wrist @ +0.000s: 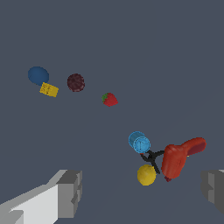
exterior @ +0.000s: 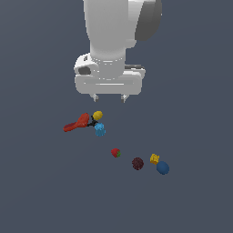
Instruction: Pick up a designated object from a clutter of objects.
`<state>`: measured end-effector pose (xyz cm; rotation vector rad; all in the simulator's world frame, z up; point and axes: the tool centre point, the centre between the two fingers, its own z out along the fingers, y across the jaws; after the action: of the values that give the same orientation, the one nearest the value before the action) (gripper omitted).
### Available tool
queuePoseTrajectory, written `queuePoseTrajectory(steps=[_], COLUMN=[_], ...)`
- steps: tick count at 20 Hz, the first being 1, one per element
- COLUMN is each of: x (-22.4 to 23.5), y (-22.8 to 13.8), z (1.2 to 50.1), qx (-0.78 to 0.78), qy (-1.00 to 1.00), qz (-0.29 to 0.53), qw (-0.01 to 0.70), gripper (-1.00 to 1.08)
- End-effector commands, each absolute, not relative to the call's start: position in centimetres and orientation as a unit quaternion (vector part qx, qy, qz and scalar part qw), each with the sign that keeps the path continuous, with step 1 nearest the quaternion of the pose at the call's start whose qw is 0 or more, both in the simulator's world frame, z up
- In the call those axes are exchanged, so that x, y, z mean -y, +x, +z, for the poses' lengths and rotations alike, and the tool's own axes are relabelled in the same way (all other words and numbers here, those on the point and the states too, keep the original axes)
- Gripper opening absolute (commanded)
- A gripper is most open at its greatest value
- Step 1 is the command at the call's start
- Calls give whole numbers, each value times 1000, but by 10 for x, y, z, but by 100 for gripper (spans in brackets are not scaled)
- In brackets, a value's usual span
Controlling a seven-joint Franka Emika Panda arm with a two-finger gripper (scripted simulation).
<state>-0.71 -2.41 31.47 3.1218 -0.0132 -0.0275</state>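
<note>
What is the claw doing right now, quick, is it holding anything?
Claw: open, holding nothing, up above the yellow ball.

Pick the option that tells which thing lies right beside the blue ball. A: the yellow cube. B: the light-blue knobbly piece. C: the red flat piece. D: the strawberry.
A: the yellow cube sits right against the blue ball, while the other three lie farther off.

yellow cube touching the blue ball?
Cannot tell. In both views the yellow cube sits right against the blue ball, outlines meeting or overlapping, but neither shows real contact or a gap.
</note>
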Motion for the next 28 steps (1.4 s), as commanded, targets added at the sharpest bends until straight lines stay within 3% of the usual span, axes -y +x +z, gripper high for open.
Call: queuePoseTrajectory(steps=[1,16,28], x=[24,38,59], y=[-7,-15,-29], z=[315,312,255], qx=[4,32,-4], qy=[1000,999,1000], qz=[-9,-16,-12], qw=[10,-2,-7], gripper=[100,100,100])
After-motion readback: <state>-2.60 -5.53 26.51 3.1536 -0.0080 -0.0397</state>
